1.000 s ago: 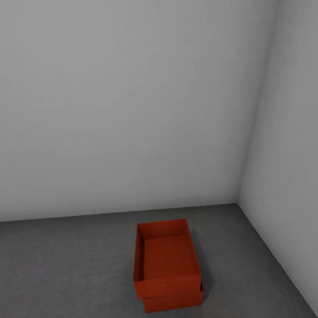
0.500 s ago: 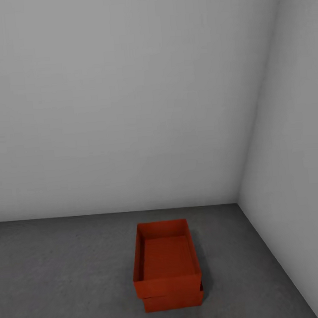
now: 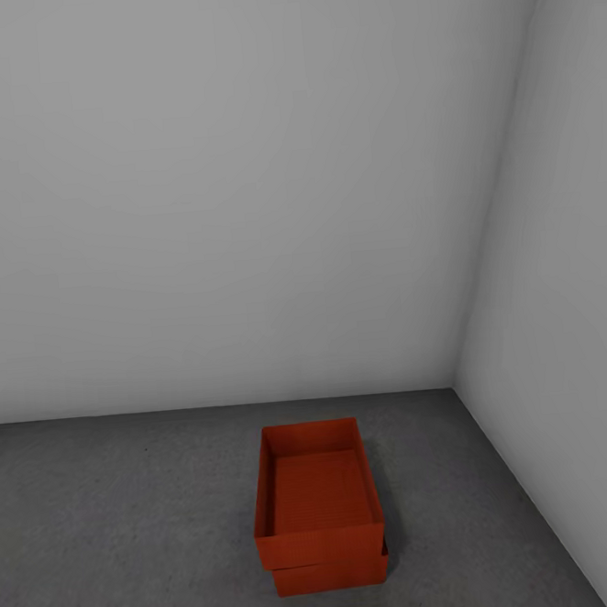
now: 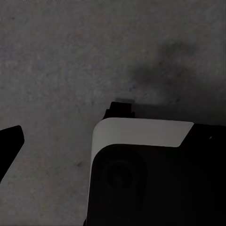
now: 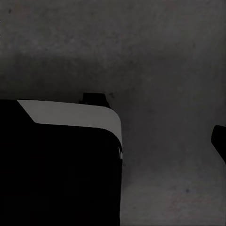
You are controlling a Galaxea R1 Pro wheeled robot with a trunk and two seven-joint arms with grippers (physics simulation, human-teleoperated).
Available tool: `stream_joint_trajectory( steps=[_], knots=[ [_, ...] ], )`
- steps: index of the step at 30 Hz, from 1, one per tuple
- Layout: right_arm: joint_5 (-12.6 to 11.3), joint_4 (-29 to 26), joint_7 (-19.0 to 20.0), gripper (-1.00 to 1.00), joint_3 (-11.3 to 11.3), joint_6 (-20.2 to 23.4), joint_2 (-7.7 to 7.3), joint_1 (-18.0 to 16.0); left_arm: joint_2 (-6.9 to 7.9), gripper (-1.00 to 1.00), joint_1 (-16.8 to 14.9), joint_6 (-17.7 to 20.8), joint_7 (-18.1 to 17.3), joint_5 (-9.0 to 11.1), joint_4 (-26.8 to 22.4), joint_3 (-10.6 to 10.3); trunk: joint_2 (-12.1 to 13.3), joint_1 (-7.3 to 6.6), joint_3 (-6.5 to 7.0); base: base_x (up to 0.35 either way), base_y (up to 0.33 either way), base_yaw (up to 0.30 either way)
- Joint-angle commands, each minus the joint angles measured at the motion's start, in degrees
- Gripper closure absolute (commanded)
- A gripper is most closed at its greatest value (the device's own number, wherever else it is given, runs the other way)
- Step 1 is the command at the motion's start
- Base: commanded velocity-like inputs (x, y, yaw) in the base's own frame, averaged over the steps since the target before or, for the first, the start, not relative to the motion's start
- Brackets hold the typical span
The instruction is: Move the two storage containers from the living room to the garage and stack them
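from the head camera i see the upper container stacked on the lower container, slightly askew, on the garage floor near the corner of the grey walls. left wrist: concrete, a dark finger tip and the robot's base; i cannot tell the pincer's opening. right wrist: same, finger tip at the edge; opening unclear.

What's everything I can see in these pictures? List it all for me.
storage containers: two, orange-red, stacked, upper sitting slightly askew on lower, near the room's corner.
floor: one, dark grey mottled concrete, under the stack.
walls: two, pale grey, back wall and side wall meeting at a corner.
robot's own parts: dark and white body panel above the floor in the left wrist view and the right wrist view; whether the hands are open cannot be told.
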Motion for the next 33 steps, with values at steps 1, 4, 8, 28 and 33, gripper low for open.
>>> stream_joint_trajectory(
  steps=[1, 4, 8, 28, 33],
  knots=[
    [-0.59, 0.18, -0.01, -1.00, 0.48, -0.33, 0.07, -0.06, -0.02, -1.00, -0.03, -0.10, 0.13, 0.58, -0.01, -0.18, -0.03, 0.00, -0.06, 0.000, 0.000, 0.000],
    [-0.56, 0.18, 0.01, -1.00, 0.48, -0.29, 0.06, -0.06, -0.02, -1.00, -0.03, -0.11, 0.13, 0.61, 0.01, -0.23, -0.03, 0.00, -0.06, 0.000, 0.000, 0.000],
    [-0.51, 0.16, 0.06, -1.00, 0.53, -0.25, 0.12, -0.06, -0.01, -1.00, -0.03, -0.11, 0.14, 0.61, 0.04, -0.24, -0.03, 0.00, -0.06, 0.000, 0.000, 0.000],
    [-0.45, 0.00, -0.10, -1.00, 0.63, -0.95, -0.10, -0.06, -0.02, -1.00, -0.03, -0.11, 0.14, 0.57, 0.05, -0.24, -0.03, 0.00, -0.06, 0.000, 0.000, 0.000],
    [-0.39, 0.00, -0.10, -1.00, 0.57, -0.95, 0.03, -0.06, -0.02, -1.00, -0.03, -0.11, 0.14, 0.58, 0.05, -0.24, -0.03, 0.00, -0.06, 0.000, 0.000, 0.000]
  ],
)
